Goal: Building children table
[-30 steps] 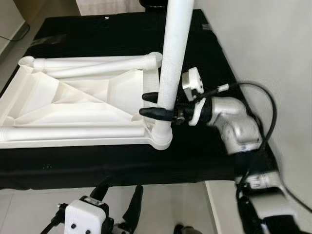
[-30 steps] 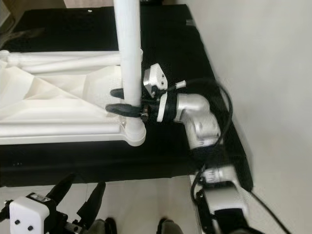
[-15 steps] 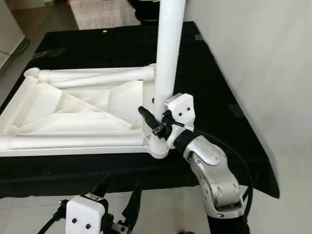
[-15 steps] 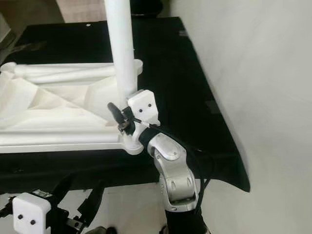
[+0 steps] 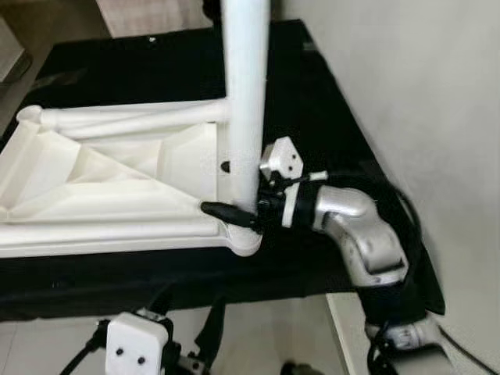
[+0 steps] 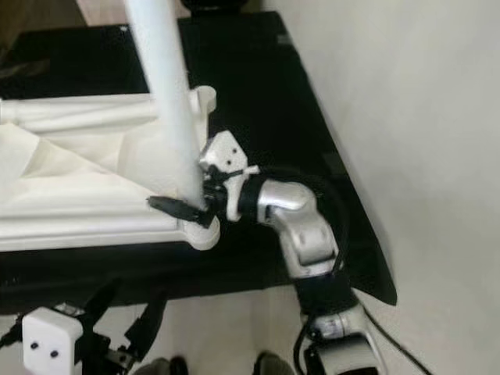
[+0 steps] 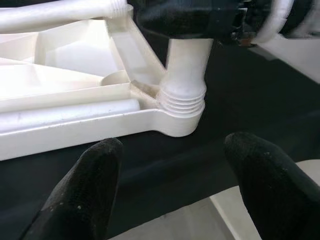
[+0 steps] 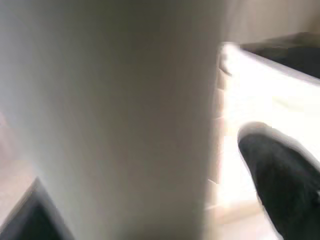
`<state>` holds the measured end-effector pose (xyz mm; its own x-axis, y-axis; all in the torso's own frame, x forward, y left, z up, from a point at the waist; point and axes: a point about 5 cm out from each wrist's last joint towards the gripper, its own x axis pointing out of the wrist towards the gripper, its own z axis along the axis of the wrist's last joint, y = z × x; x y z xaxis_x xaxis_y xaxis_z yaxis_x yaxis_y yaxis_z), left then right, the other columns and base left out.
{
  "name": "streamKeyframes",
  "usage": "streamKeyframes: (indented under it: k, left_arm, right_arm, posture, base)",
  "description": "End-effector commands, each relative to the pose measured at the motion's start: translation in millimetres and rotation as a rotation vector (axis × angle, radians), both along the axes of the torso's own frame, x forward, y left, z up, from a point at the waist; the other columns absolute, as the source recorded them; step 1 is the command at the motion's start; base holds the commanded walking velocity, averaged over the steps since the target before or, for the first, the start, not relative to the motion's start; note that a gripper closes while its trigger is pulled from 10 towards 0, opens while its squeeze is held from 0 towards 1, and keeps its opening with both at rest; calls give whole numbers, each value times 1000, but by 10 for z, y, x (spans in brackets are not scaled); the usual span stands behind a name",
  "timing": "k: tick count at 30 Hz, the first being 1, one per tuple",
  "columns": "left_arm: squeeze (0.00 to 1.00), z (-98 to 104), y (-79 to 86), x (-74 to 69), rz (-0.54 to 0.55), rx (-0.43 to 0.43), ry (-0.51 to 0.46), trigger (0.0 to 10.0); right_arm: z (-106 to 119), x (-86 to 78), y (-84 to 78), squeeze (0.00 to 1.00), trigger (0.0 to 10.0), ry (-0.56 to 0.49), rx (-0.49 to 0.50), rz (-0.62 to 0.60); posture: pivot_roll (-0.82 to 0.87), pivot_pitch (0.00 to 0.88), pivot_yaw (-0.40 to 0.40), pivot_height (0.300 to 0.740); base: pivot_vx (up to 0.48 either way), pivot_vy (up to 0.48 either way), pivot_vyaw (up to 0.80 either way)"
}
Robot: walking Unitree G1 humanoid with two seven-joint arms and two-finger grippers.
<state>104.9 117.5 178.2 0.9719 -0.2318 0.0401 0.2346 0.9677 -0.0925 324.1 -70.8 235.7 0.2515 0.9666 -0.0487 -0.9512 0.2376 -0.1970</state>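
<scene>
White plastic everywhere. Nearest me at 6 o'clock, my left gripper (image 7: 170,185) hangs with fingers spread wide, holding nothing. Past it, the tabletop (image 5: 101,187) lies upside down on the black cloth (image 5: 328,125). One leg (image 5: 244,101) stands in its corner socket (image 7: 181,107), threads showing, so I reckon not fully seated; two more lie loose. My right gripper (image 5: 234,207) is open round that leg's base.

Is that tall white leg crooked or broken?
Not broken. The table leg stands in the corner socket of the upside-down tabletop, leaning slightly in the right eye view. Thread rings show at its base, so it isn't fully screwed in. The right gripper is open around it.
</scene>
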Motion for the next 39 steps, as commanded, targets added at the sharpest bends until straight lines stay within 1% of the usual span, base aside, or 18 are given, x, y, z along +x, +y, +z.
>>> streamKeyframes:
  k: [1, 6, 8, 9, 10, 12, 13, 24, 26, 29, 31, 32, 34, 35, 36, 37, 38, 39]
  left_arm:
    - [0, -29, -15, -34, -4, -8, 32, 10000]
    - [0, -17, -25, -58, -5, -10, 36, 10000]
    - [0, -6, -32, -89, -4, -13, 45, 10000]
    - [0, -2, -36, -104, -5, -14, 49, 10000]
    - [0, 0, -39, -114, -5, -14, 53, 10000]
    - [0, 0, -39, -114, -5, -14, 53, 10000]
    - [0, 0, -42, -124, -6, -16, 55, 10000]
    - [0, -5, -52, -132, -8, -20, 63, 10000]
    - [0, -6, -56, -126, -8, -21, 63, 10000]
    - [0, -19, -65, -106, -9, -23, 62, 10000]
    - [0, -19, -65, -106, -9, -23, 62, 10000]
    - [0, -24, -66, -101, -10, -23, 61, 10000]
    - [0, -31, -65, -99, -11, -22, 61, 10000]
    - [0, -31, -65, -99, -11, -22, 61, 10000]
    - [0, -36, -56, -89, -10, -24, 59, 10000]
    - [0, -42, -52, -74, -13, -24, 57, 10000]
    - [0, -42, -52, -74, -13, -24, 57, 10000]
    - [0, -55, -49, -61, -17, -24, 56, 10000]
  right_arm:
    - [30, 67, -23, 0, 10000, 1, 10, 77]
    - [112, 154, -29, 0, 10000, 12, 11, 139]
    - [170, 214, -18, 0, 10000, 27, 14, 198]
    - [186, 238, -19, 0, 7843, 32, 14, 216]
    - [195, 253, -23, 0, 6157, 41, 16, 229]
    - [195, 253, -23, 0, 6157, 41, 16, 229]
    - [204, 269, -38, 0, 0, 50, 25, 248]
    - [201, 355, -103, 0, 0, 54, 67, 243]
    - [189, 381, -132, 0, 0, 47, 75, 206]
    - [106, 413, -227, 0, 0, 1, 64, 20]
    - [106, 413, -227, 0, 0, 1, 64, 20]
    - [40, 401, -234, 0, 0, 34, 53, -61]
    - [-28, 397, -230, 0, 0, 79, 48, -135]
    - [-28, 397, -230, 0, 0, 79, 48, -135]
    - [-315, 213, -60, 0, 0, 99, -6, -402]
    - [-436, 34, 0, 0, 0, 94, 5, -631]
    - [-436, 34, 0, 0, 0, 94, 5, -631]
    - [-525, -139, 97, 0, 0, 124, 18, -751]
  posture:
    - [140, 229, 3, 740]
    - [151, 237, 0, 740]
    - [166, 255, -1, 740]
    - [169, 259, -1, 740]
    - [169, 261, -1, 740]
    - [169, 261, -1, 740]
    - [172, 268, -1, 740]
    - [162, 276, 0, 740]
    - [150, 270, -3, 740]
    - [131, 258, -12, 740]
    - [131, 258, -12, 740]
    - [130, 255, -16, 740]
    - [125, 252, -25, 740]
    - [125, 252, -25, 740]
    - [107, 250, -15, 740]
    - [107, 250, -7, 740]
    - [107, 250, -7, 740]
    - [99, 242, 2, 740]
  base:
    - [0, 0, 0]
    - [0, 0, 0]
    - [0, 0, 0]
    - [0, 0, 0]
    - [0, 0, 0]
    - [0, 0, 0]
    - [0, 0, 0]
    - [0, 0, 0]
    - [0, 0, 0]
    - [0, 0, 0]
    - [0, 0, 0]
    - [0, 0, 0]
    - [0, 0, 0]
    - [0, 0, 0]
    - [0, 0, 0]
    - [0, 0, 0]
    - [0, 0, 0]
    - [0, 0, 0]
